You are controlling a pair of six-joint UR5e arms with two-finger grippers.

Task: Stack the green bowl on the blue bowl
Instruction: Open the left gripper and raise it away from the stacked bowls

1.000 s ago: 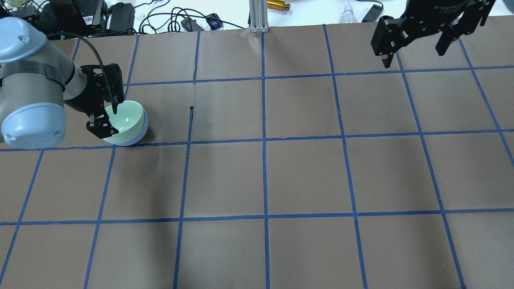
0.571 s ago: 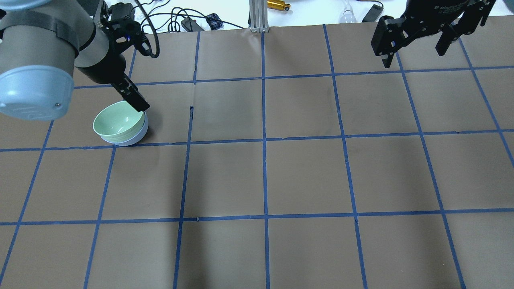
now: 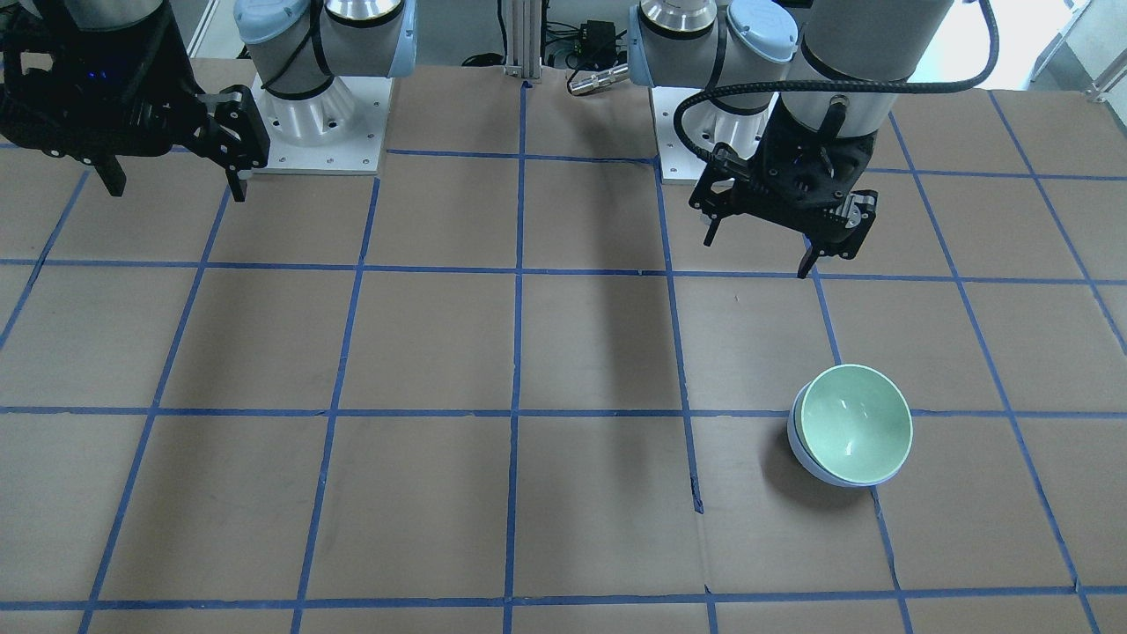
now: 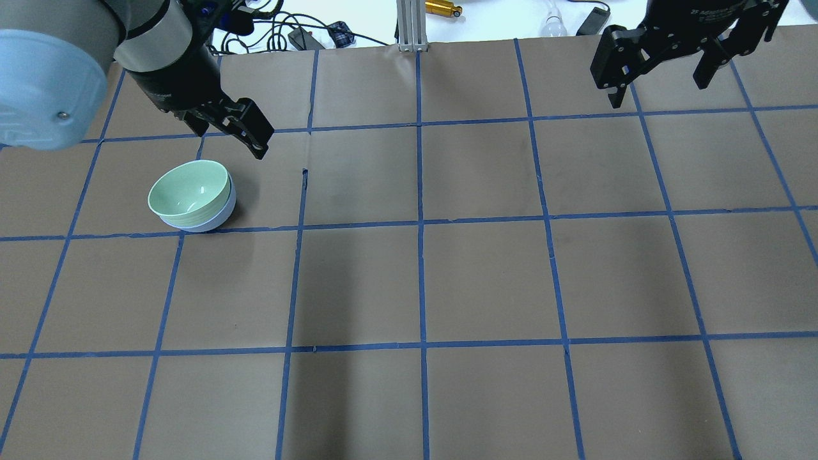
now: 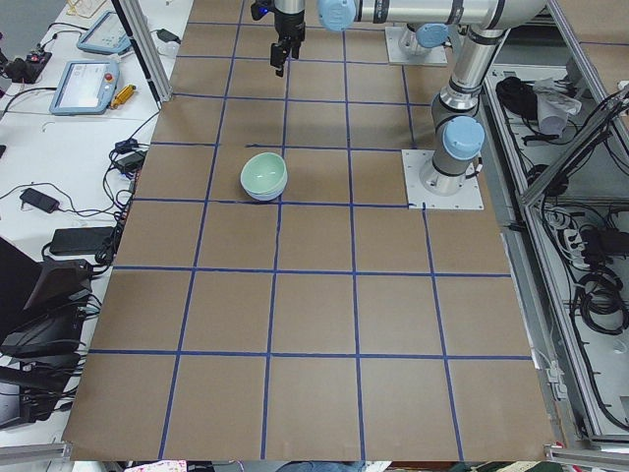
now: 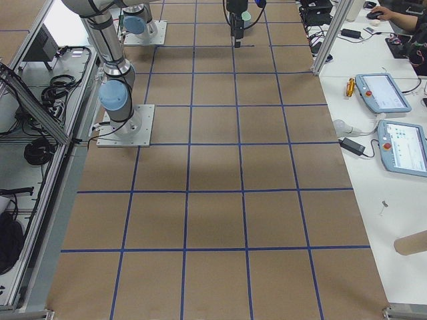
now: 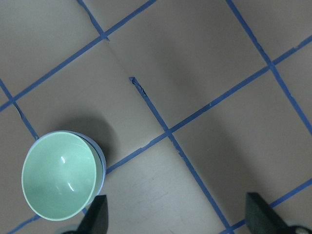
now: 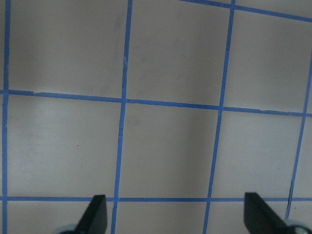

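The green bowl (image 3: 852, 424) sits nested in the blue bowl (image 3: 806, 462) on the table (image 3: 563, 352), the left gripper (image 3: 757, 254) hanging spread and empty well apart, so stacking looks done; next, simply retreat clear.

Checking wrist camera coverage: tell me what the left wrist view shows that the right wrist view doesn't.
Left wrist only: the green bowl nested in the blue bowl, and a torn tape end. Right wrist only: nothing extra. Both: brown paper with a blue tape grid, and that arm's open, empty tool at the bottom edge, the left tool and the right tool.
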